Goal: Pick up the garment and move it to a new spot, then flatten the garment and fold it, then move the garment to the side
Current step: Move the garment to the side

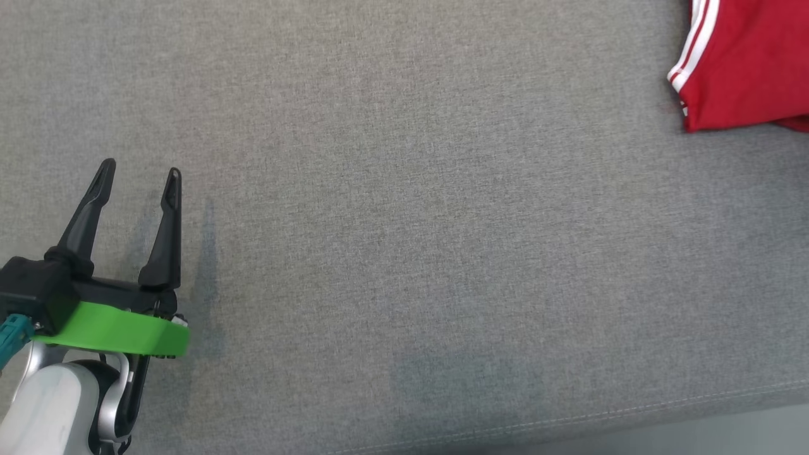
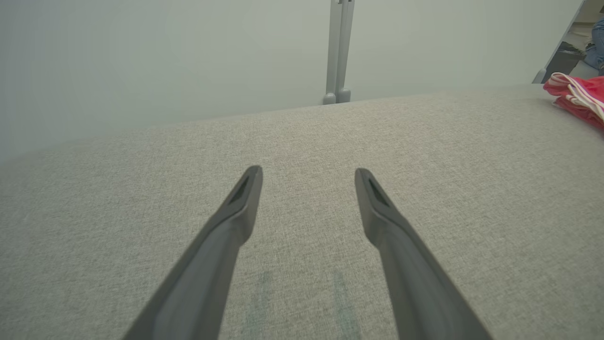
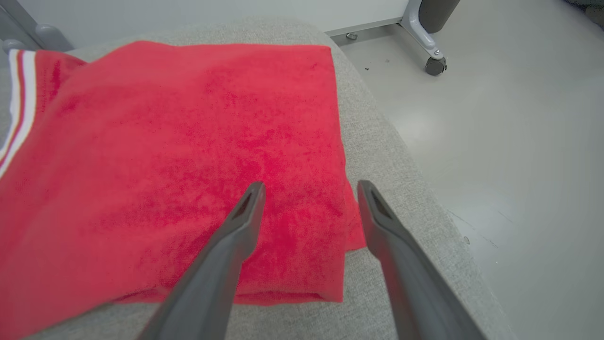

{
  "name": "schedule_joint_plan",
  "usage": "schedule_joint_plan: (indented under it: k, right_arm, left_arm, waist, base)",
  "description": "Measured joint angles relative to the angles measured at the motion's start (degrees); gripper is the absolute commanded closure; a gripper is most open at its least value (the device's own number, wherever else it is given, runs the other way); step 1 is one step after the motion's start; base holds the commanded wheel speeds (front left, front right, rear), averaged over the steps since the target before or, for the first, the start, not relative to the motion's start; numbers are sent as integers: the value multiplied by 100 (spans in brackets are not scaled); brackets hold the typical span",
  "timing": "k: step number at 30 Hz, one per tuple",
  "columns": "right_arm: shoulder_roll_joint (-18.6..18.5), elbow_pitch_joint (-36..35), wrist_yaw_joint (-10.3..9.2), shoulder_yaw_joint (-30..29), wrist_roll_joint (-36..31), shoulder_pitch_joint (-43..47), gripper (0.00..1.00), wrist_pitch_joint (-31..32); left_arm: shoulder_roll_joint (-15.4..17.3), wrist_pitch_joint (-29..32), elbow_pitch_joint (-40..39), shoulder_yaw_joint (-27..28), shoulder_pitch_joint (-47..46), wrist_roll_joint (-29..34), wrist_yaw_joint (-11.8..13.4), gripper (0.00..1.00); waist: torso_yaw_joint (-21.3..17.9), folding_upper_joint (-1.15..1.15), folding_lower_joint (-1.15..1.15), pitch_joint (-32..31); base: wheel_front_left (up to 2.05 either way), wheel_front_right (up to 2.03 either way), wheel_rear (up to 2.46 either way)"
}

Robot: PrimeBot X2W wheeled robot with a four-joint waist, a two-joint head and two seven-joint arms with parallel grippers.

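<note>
Grey cushion (image 1: 404, 253) bearing one garment (image 1: 746, 63)
We saw the woven grey cushion spanning the head view, its stitched edge at the lower right, and the folded red, white-striped garment lying at the upper right.

The robot's left gripper (image 1: 141, 167) wore two long, tapering black fingers (image 1: 85, 218) on a black block (image 1: 31, 287), ringed by a bright green plastic collar (image 1: 117, 332) above a pale grey forearm (image 1: 54, 411) (teal cable fitting (image 1: 12, 328) alongside); the right gripper (image 3: 311, 185) showed matching slotted tips.
</note>
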Motion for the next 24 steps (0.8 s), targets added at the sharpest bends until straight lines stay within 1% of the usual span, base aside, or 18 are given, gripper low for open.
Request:
schedule_joint_plan:
  k: [3, 7, 9, 12, 13, 18, 24]
  right_arm:
    - [-1, -190, 0, -29, -110, 1, 0, -492]
    - [10, -642, 10, 0, -371, 34, 0, -1099]
    - [56, -860, 69, 33, -413, 93, 0, -1319]
    - [183, -1206, 90, 116, -491, 306, 0, -1645]
    - [224, -1314, 124, 162, -532, 411, 0, -1718]
    - [463, -1726, 105, 293, -598, 1034, 0, -2132]
    - [656, -2119, 93, 513, -865, 1596, 0, -2169]
  left_arm:
    - [-30, -53, 75, 38, -1, 0, 1, 0]
    - [-137, -134, 255, 148, 3, -5, 27, 0]
    - [-180, -146, 358, 205, 24, -35, 54, 0]
    - [-249, -199, 517, 346, 110, -49, 76, 0]
    - [-265, -202, 554, 383, 177, -51, 76, 0]
    - [-359, -254, 715, 546, 477, -80, 104, 0]
    - [-493, -296, 926, 676, 867, -62, 134, 0]
  waist:
    - [-36, 0, 0, -134]
    - [-85, 0, 0, -368]
    - [-115, 0, 0, -503]
    - [-167, 0, 0, -716]
    - [-186, 0, 0, -790]
    - [-274, 0, 0, -1173]
    - [-345, 0, 0, -1655]
  base:
    - [0, 0, 0]
    - [0, 0, 0]
    - [0, 0, 0]
    - [0, 0, 0]
    - [0, 0, 0]
    - [0, 0, 0]
    - [0, 0, 0]
